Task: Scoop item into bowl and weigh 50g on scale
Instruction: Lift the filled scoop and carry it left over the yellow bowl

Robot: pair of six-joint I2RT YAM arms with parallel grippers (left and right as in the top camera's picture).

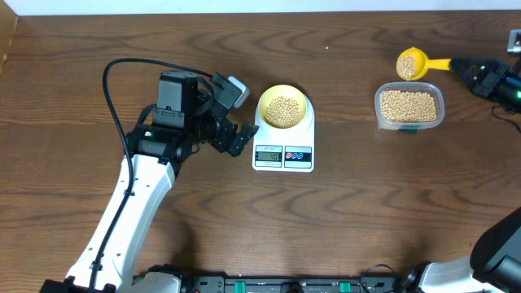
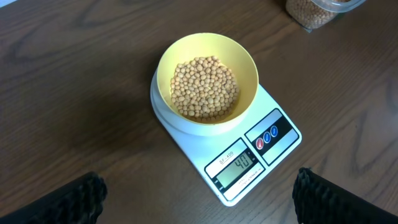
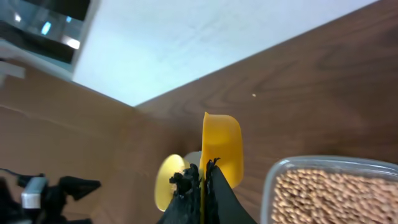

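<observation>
Our left hand gapes open beside the scale bearing the bowl of beans; our right hand grips a loaded scoop near the surface's right edge

A pale yellow bowl stands upright on the back half of the white scale — its floor covered by a shallow heap of tan beans. The scale's front edge, with LCD digits and three round buttons, faces the robot. More beans fill a clear tub well to the right — and a yellow scoop just behind it.
</observation>
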